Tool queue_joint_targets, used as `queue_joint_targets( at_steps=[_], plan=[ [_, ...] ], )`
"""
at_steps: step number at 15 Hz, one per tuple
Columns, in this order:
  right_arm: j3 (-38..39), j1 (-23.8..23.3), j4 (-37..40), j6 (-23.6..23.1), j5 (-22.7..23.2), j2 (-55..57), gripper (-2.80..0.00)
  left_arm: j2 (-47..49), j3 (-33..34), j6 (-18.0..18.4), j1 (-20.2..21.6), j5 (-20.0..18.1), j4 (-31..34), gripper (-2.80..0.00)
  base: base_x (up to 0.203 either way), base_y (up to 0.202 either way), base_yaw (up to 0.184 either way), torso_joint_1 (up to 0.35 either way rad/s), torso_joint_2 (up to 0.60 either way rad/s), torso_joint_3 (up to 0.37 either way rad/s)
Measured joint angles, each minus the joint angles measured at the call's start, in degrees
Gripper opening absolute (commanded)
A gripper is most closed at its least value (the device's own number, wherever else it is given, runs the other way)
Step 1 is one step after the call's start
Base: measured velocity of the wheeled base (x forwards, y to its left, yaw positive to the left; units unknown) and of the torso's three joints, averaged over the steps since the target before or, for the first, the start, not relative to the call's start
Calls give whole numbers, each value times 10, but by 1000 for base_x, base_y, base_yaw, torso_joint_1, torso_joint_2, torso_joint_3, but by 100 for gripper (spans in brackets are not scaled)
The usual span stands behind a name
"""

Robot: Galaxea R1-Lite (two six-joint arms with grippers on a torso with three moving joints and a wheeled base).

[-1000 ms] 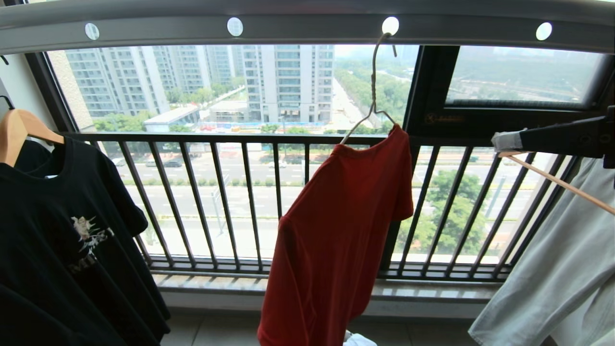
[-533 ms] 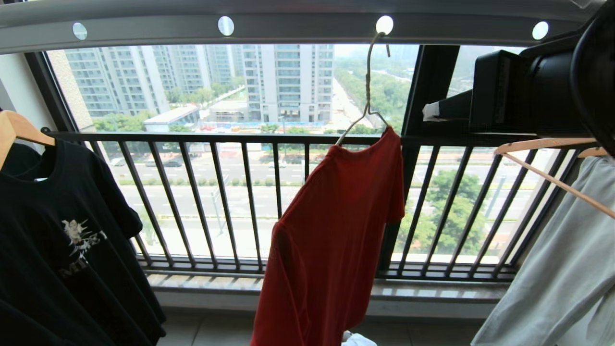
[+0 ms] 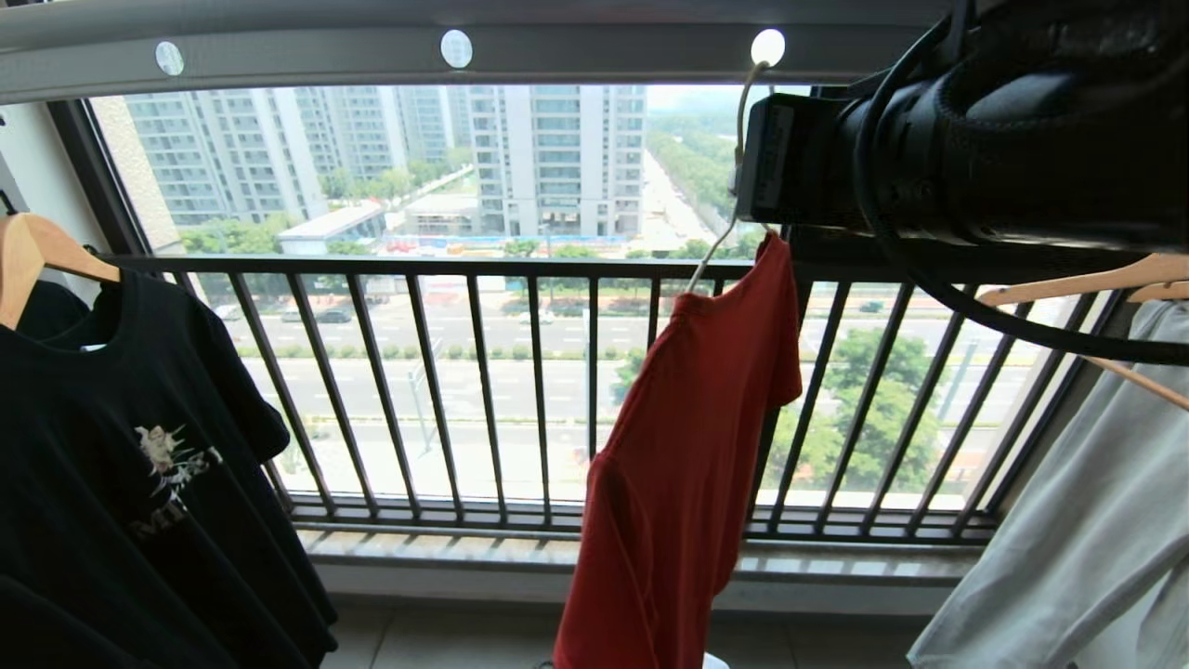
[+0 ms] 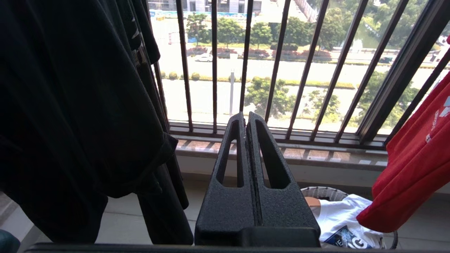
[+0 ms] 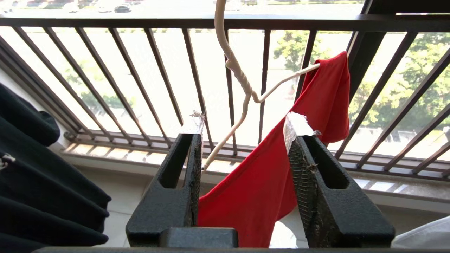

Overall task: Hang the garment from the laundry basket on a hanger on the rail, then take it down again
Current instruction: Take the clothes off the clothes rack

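Garment: red T-shirt hangs lopsided, centre-right of head view
Hanger: wire hanger hooked in the rail, top
Right gripper: jaws apart, empty
Advice: close squarely on the twisted neck, then lift clear
Left gripper: closed, idle

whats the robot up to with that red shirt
The red T-shirt hangs lopsided on a white wire hanger, hooked into a hole of the grey overhead rail. The right claw is open and level with the hanger's neck, holding nothing yet, probably about to take it down. The left claw sits shut, low beside the black T-shirt.
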Motion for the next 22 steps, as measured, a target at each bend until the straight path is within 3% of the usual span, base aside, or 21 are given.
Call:
queue_joint_targets(
  at_steps=[5,12,22],
  plan=[
    [2,-14,-46,-46,-58,45,0,0,0,0,0,0,0,-280,0,0,0,0,0,0],
    [18,-76,-42,-49,-67,64,0,0,0,0,0,0,0,-280,0,0,0,0,0,0],
    [35,-96,-41,-60,-67,60,0,0,0,0,0,0,0,-280,0,0,0,0,0,0]
  ],
)
